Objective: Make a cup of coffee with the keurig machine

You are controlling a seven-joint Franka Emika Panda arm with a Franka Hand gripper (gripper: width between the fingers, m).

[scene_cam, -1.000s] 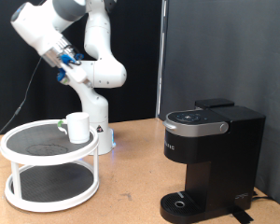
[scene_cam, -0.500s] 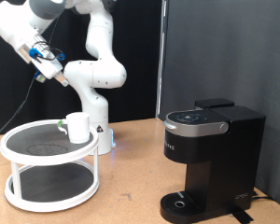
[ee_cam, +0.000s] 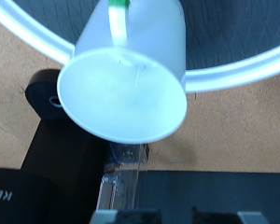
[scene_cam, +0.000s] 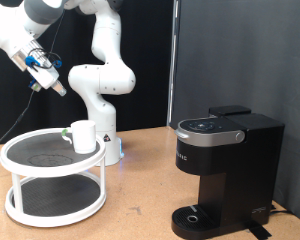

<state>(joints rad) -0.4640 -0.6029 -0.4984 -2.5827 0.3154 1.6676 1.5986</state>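
Observation:
The white cup [scene_cam: 83, 136] stands upright on the top shelf of a white round two-tier rack [scene_cam: 30, 165] at the exterior view's left. The wrist view looks down into the cup [ee_cam: 131, 84], which is empty inside. The black keurig machine [scene_cam: 225, 165] stands at the exterior view's right with its lid down; part of it [ee_cam: 56, 163] shows in the wrist view. My gripper [scene_cam: 57, 87] hangs high above the rack, up and to the left of the cup and well apart from it. Its fingertips [ee_cam: 117, 217] sit together, shut, with nothing between them.
The arm's white base [scene_cam: 108, 140] stands right behind the rack. A small green piece [scene_cam: 68, 133] sits at the cup's side. A black backdrop [scene_cam: 240, 50] closes off the back. The brown tabletop [scene_cam: 140, 190] lies between rack and machine.
The arm has swung towards the exterior view's left, carrying the gripper from above the cup's back to high over the rack's left part. Cup and machine have not moved.

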